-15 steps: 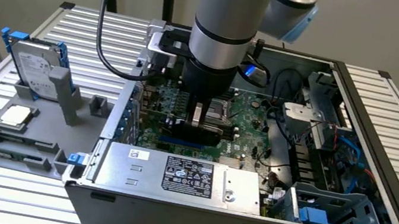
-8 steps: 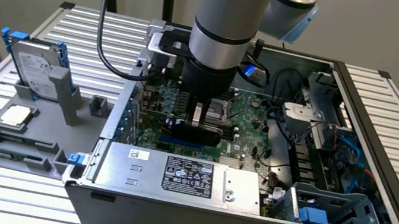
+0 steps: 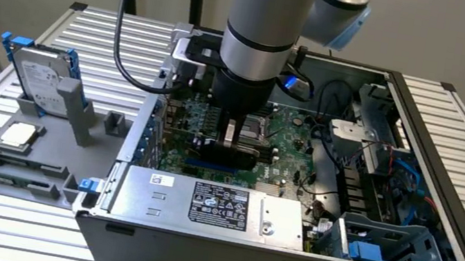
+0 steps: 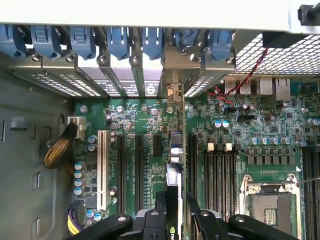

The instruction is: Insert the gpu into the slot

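Note:
The gpu (image 3: 231, 155) is a thin black card held over the green motherboard (image 3: 293, 130) inside the open computer case. My gripper (image 3: 230, 143) is shut on it from above. In the wrist view the gpu (image 4: 174, 175) appears edge-on as a narrow blade running away from my gripper (image 4: 176, 209), with one black finger on each side. Its metal bracket end (image 4: 174, 93) reaches the case's rear wall. A short stretch of the bright-blue slot (image 3: 208, 166) shows directly under the card's lower edge. Whether the card touches the slot cannot be told.
A silver labelled power-supply box (image 3: 211, 204) lies just in front of the card. Black memory slots (image 4: 220, 172) and the silver CPU socket (image 4: 267, 205) sit beside it, a white slot (image 4: 102, 167) on the other side. Blue clips (image 4: 115, 42) line the rear wall.

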Motion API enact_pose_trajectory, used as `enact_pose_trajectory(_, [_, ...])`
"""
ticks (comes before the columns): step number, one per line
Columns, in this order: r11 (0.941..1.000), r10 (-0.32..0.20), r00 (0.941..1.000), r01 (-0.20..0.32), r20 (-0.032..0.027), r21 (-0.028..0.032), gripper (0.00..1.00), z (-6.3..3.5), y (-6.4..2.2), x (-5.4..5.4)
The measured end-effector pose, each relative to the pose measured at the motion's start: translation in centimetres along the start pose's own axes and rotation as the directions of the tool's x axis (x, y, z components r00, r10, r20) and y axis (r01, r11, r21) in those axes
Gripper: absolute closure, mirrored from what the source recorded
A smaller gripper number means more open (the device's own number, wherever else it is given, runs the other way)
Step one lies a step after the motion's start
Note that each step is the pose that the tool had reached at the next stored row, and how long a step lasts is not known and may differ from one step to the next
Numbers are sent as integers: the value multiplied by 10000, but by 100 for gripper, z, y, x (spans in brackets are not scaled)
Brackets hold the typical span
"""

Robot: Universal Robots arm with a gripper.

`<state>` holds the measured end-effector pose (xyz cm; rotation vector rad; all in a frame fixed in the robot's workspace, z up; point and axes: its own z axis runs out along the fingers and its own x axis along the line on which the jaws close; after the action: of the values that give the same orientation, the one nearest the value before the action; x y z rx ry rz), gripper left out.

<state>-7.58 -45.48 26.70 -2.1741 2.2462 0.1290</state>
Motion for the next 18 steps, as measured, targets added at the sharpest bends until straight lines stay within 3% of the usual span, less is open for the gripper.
enact_pose_trajectory(18, [10000,-1,10000,1,1,-2,74,7,-13,-2])
